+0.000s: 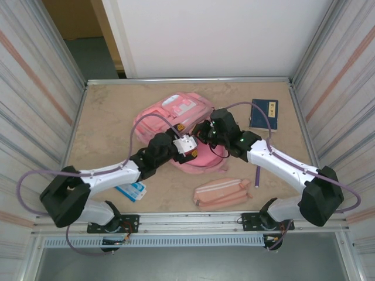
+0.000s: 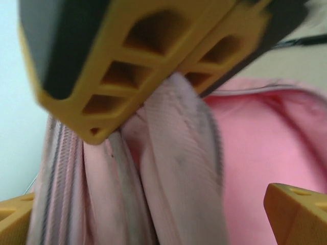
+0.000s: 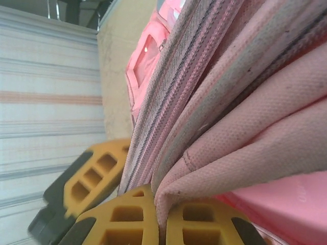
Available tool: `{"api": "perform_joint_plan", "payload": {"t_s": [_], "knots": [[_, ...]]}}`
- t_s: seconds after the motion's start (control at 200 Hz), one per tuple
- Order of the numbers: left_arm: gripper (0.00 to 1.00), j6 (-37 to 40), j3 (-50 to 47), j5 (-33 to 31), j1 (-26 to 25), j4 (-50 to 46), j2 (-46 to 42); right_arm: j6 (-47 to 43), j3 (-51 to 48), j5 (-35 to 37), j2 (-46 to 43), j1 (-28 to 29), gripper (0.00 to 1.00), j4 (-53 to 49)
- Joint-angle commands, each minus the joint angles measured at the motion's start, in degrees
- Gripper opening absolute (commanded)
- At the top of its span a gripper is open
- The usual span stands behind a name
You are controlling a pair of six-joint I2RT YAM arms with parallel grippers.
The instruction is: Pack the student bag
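Right wrist reveals right gripper (image 3: 161, 205) pinching student bag (image 3: 245, 102) fabric.

Light was soft and even, shadows faint. The left wrist view showed the bag (image 2: 173, 173) blurred up close.

Nothing here is legible. The dark blue notebook (image 1: 265, 113), right of the student bag (image 1: 176, 112), carries a small pale label, its print too small to read.
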Motion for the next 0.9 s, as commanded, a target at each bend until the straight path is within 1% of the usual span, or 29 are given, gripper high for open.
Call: {"api": "perform_joint_plan", "payload": {"t_s": [0.0, 0.055, 0.085, 0.105, 0.15, 0.241, 0.316, 0.416, 0.561, 0.621, 0.682, 0.732, 0.792, 0.892], "knots": [[0.9, -5.9, 5.8, -11.1, 2.7, 1.0, 1.1, 0.8, 3.2, -2.4, 0.2, 1.5, 0.14, 2.4], [0.81, -11.5, 8.0, -9.7, 5.3, -4.0, 0.7, -0.5, 2.0, -2.1, -0.2, 1.6, 0.36, 0.8], [0.76, -13.6, 8.3, -7.8, 6.6, -5.3, 0.4, -0.9, 1.3, -1.4, -0.7, 1.6, 0.44, -0.7], [0.74, -14.8, 8.2, -6.1, 7.4, -5.4, 0.3, -2.9, 0.8, -0.8, -1.1, 1.6, 0.48, -2.2], [0.69, -16.4, 7.5, -2.8, 9.0, -4.4, 0.2, -4.3, -0.5, 1.0, -2.1, 1.5, 0.54, -6.0], [0.63, -17.0, 6.3, -2.5, 10.1, -1.9, 0.4, -6.0, -3.8, 4.2, -5.7, 1.4, 0.62, -12.8], [0.61, -16.6, 6.1, -2.5, 10.8, -1.8, 0.7, -6.5, -7.1, 5.6, -9.1, 0.9, 0.65, -17.6], [0.62, -16.9, 6.0, -0.7, 11.7, -0.3, 2.2, -7.2, -10.6, 6.7, -13.5, -0.1, 0.66, -22.2], [0.62, -17.5, 5.7, -0.2, 12.0, 0.8, 2.9, -7.9, -12.8, 10.1, -17.4, -0.9, 0.67, -27.1], [0.62, -18.2, 5.4, 0.6, 12.5, 2.0, 2.9, -10.2, -12.9, 10.2, -18.1, -2.8, 0.67, -28.0], [0.62, -19.1, 5.6, 2.0, 13.3, 1.6, 2.7, -14.4, -11.9, 10.4, -18.4, -7.1, 0.7, -29.7], [0.62, -19.9, 6.1, 2.7, 13.8, 0.4, 2.4, -18.2, -10.9, 10.8, -18.1, -11.8, 0.76, -31.1], [0.62, -20.5, 6.3, 3.1, 13.9, -0.3, 2.6, -22.6, -10.1, 9.3, -17.4, -18.7, 0.76, -30.3], [0.64, -21.1, 6.3, 3.1, 14.1, 0.3, 4.3, -28.6, -8.4, 5.2, -13.9, -28.7, 0.76, -25.5]]}}
